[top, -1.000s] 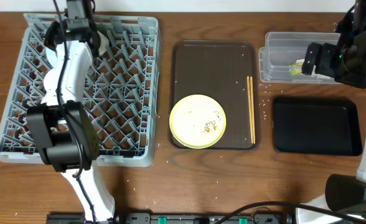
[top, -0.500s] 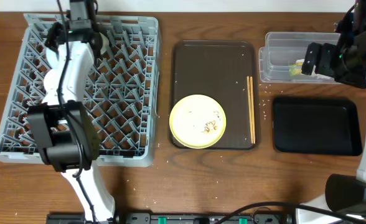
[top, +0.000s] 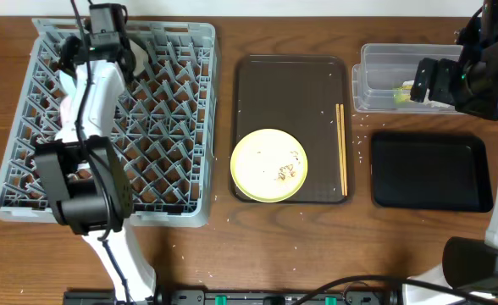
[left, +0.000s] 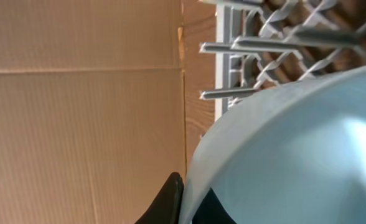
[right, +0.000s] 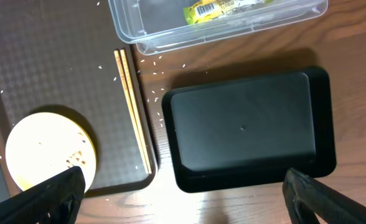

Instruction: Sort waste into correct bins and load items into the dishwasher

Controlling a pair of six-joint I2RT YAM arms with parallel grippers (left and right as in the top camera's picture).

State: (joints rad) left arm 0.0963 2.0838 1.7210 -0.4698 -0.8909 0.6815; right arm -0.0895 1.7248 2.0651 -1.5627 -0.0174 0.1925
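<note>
- Left jaws pinch the light blue bowl (left: 295, 143) by its rim over the dish rack (top: 164, 127), upper left
- Right jaws spread over the clear tub (top: 369, 52), upper right, wrapper (right: 217, 9) inside
- Pale yellow plate (top: 269, 164) on brown tray (top: 291, 85)

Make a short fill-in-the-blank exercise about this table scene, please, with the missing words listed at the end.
1. The wooden ____ lie on the brown serving tray beside the pale yellow plate.
2. The yellow-green snack wrapper lies inside the ____ tub.
3. The left gripper is shut on the light blue ____.
4. The right gripper holds nothing; its jaws stand ____.
Missing words: chopsticks, clear, bowl, open.
</note>
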